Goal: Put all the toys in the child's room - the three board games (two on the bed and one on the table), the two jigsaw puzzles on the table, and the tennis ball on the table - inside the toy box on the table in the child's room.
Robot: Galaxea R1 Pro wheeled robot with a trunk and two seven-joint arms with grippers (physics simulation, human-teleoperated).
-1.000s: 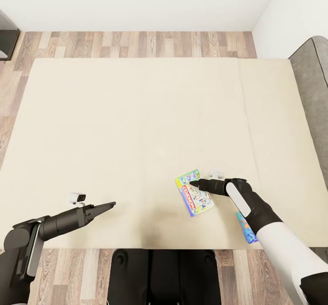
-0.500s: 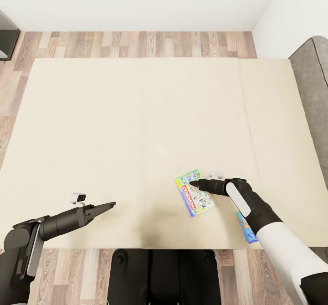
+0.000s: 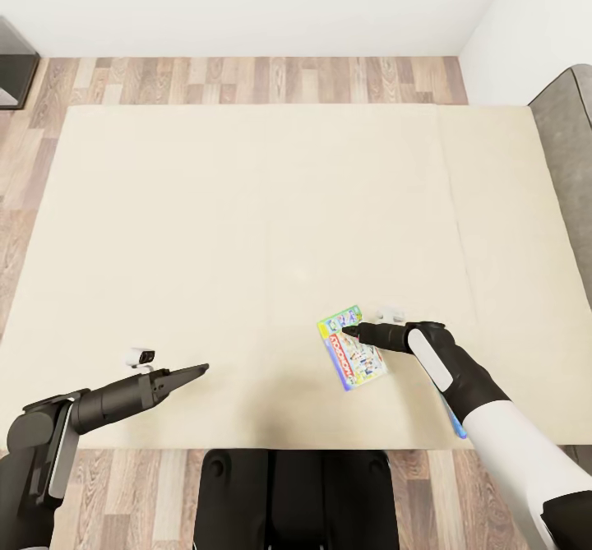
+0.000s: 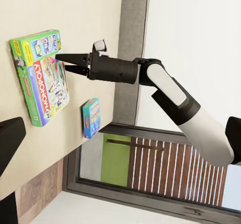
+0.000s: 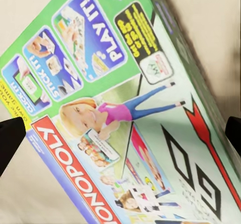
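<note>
In the head view the right arm comes in from the lower right corner, white forearm then black wrist, and reaches leftward to the lower centre-right of the frame. The right gripper [image 3: 346,331] ends over the upper edge of the green-edged board game [image 3: 351,347]. The left arm enters at the lower left corner and stretches rightward, low over the bed [image 3: 205,229], with the left gripper [image 3: 201,367] in the lower left quarter of the frame, above bare beige mattress and well apart from any toy.

2 board games are visible. 1 is the green-edged Monopoly box, lying flat on the mattress in the lower centre-right. The other is the small blue board game [image 4: 91,117]; in the left wrist view it lies flat just beyond the Monopoly box, and in the head view only its sliver peeks out beside the right forearm near the bed's lower edge.

In the left wrist view the right gripper's 2 fingers stand a little apart, tips at the box's edge and holding nothing. In the right wrist view its dark fingertips [image 5: 11,136] sit at both side edges of the frame, the box lid between them. The left gripper's fingers stand apart, empty.
</note>
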